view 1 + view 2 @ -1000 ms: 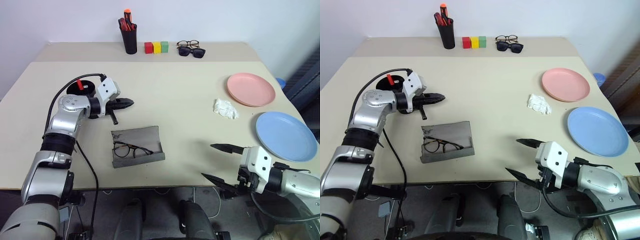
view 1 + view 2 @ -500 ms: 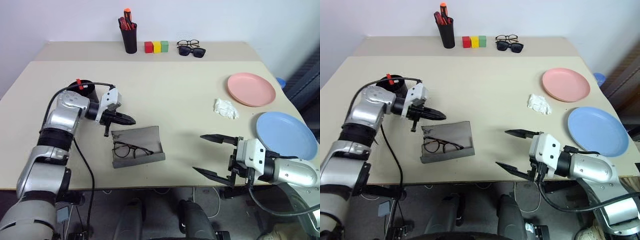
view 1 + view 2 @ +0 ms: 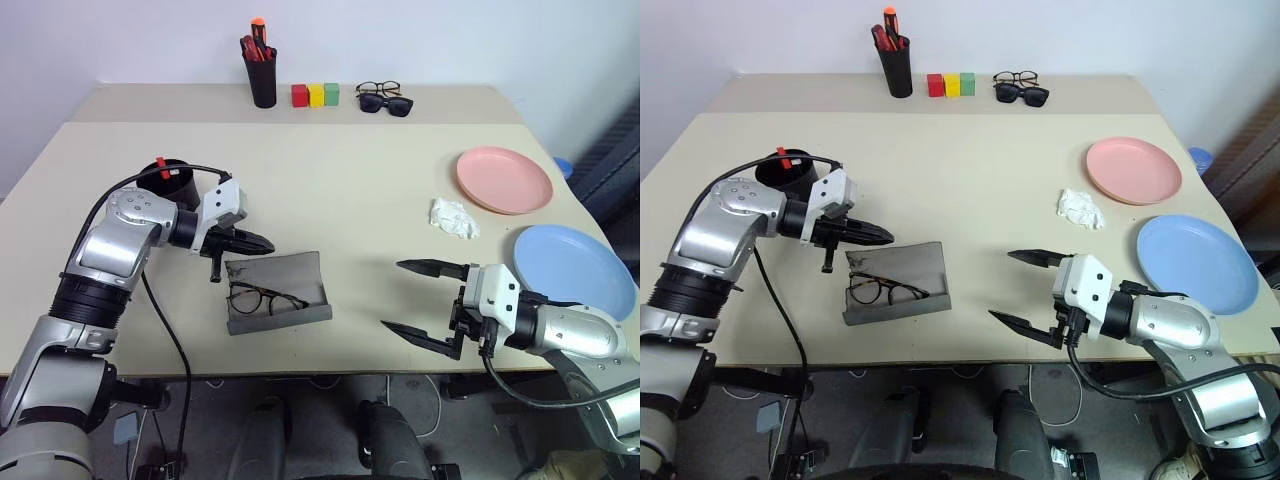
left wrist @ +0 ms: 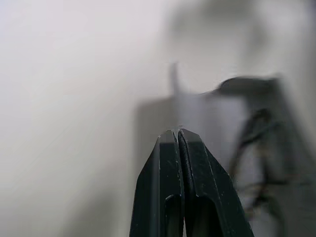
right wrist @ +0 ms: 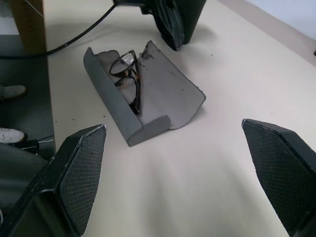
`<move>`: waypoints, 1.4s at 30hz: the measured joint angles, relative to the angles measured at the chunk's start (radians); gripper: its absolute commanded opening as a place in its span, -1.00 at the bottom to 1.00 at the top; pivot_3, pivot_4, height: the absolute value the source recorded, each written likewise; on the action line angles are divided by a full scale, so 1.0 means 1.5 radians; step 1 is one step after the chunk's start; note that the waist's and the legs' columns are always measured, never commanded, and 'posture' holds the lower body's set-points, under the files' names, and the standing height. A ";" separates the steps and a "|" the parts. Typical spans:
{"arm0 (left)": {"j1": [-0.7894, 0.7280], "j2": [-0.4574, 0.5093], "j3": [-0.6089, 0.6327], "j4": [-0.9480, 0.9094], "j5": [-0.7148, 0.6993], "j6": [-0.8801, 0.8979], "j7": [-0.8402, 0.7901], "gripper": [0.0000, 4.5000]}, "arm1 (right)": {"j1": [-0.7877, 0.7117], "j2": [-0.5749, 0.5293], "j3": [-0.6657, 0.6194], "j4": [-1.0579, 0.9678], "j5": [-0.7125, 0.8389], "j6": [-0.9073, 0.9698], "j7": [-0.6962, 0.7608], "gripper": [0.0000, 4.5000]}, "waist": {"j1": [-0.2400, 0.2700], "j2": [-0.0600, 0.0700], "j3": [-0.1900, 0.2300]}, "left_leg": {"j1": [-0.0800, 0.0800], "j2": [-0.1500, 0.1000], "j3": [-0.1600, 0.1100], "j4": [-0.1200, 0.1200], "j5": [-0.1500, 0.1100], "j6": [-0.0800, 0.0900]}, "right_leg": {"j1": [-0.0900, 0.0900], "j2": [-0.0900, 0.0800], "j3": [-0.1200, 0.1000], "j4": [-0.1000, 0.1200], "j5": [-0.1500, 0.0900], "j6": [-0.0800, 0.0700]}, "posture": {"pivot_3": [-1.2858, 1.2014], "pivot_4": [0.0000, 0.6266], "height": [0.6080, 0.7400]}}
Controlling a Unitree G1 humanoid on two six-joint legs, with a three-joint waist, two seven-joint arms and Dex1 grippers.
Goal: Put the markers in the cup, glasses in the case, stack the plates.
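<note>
Right gripper (image 3: 415, 297) was found nearest the table's front edge, its two black fingers spread fully apart and holding nothing, aimed across the table (image 3: 380, 190) toward the case. Just beyond and to its left, the grey glasses case (image 3: 276, 291) was noted lying open, lid up, with the dark-framed glasses (image 3: 262, 299) resting inside on the lining. Left gripper (image 3: 262, 243) was recorded at the case's far left corner, fingers pressed together on nothing; whether the tips touched the lid could not be determined. Behind the left arm stood the black cup (image 3: 172, 178), a red-capped marker (image 3: 159, 168) showing at its rim. To the right, the light blue plate (image 3: 572, 270) and, farther back, the salmon pink plate (image 3: 503, 179) were observed apart and unstacked, with a crumpled white tissue (image 3: 451, 217) beside them. At the rear edge were a pen holder (image 3: 262, 75), coloured blocks (image 3: 314, 95) and two spare pairs of spectacles (image 3: 383, 97).

The glasses step was judged all but complete; the next move would call for closing the lid, with the case steadied, before the plates are addressed.
</note>
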 measured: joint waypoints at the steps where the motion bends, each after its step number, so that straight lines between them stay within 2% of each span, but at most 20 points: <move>1: 0.000 -0.006 -0.001 0.000 0.007 -0.001 0.008 -0.99 | -0.003 0.000 0.003 0.000 0.000 0.000 0.000 1.00 | 0.001 0.000 0.000 | 0.000 0.000 0.000 0.000 0.000 0.000 | 0.000 0.000 0.000 0.000 0.000 0.000 | 0.03 -0.52 1.00; 9: 0.002 -0.021 -0.026 0.000 0.043 -0.015 0.009 -0.99 | -0.002 0.000 0.004 0.000 0.000 0.000 -0.005 1.00 | 0.001 0.000 0.000 | 0.000 0.000 0.000 0.001 0.000 0.000 | 0.000 0.000 0.000 0.001 0.000 0.000 | 0.03 -0.52 1.00; 20: 0.057 0.045 -0.024 -0.100 -0.016 0.049 -0.113 -0.99 | 0.008 0.000 0.004 -0.002 -0.001 0.005 -0.019 1.00 | 0.000 0.000 0.000 | 0.000 0.000 0.000 0.001 0.000 0.000 | 0.000 0.000 0.000 0.002 0.000 0.000 | 0.03 -0.52 1.00; 28: 0.094 0.077 -0.039 -0.212 -0.031 0.105 -0.139 -0.99 | 0.010 0.000 0.005 -0.001 -0.001 0.015 -0.025 1.00 | 0.001 0.000 0.000 | 0.000 0.000 0.000 0.002 0.000 0.000 | 0.000 0.000 0.000 0.002 0.000 0.000 | 0.03 -0.52 1.00; 35: 0.111 0.084 -0.041 -0.244 -0.029 0.112 -0.119 -0.99 | 0.034 0.003 0.000 0.018 -0.038 0.064 -0.102 1.00 | 0.001 0.000 0.000 | 0.000 0.000 0.000 0.002 0.000 0.000 | 0.000 0.000 0.000 0.002 0.000 0.000 | 0.03 -0.52 1.00; 42: 0.127 0.089 -0.054 -0.251 0.008 0.029 -0.093 -0.99 | 0.039 0.003 -0.001 0.040 -0.100 0.071 -0.163 1.00 | 0.001 0.004 -0.004 | 0.000 0.000 0.000 0.002 0.000 0.001 | 0.000 0.000 0.000 0.002 0.000 0.000 | 0.03 -0.52 1.00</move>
